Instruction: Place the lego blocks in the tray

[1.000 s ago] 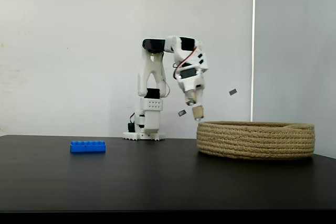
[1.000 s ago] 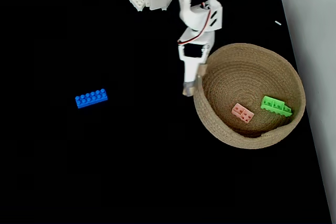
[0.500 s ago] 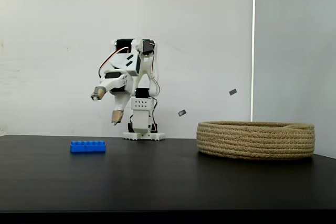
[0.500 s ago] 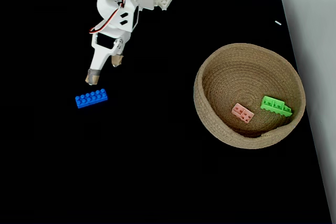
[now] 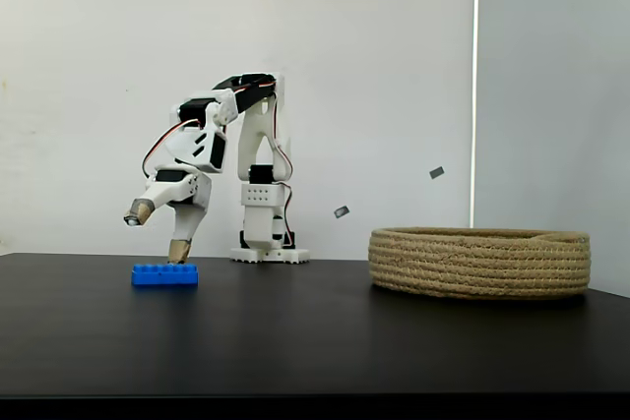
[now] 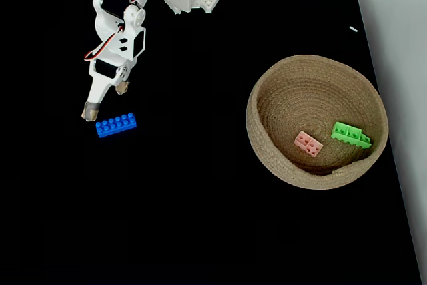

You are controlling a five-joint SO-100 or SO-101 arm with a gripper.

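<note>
Blue brick (image 6: 116, 125) lies near the counter's (image 6: 200, 218) left edge. Jaws hang wide open and empty just behind it; they might bump it sideways.

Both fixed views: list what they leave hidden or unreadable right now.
- The tray's inside, in a fixed view from table height: its own rope wall hides it.
- Whether the hand touches the blue brick, in that same view: one finger ends behind it; any gap is hidden.
- Stud counts on the green brick and pink brick: too small.
</note>
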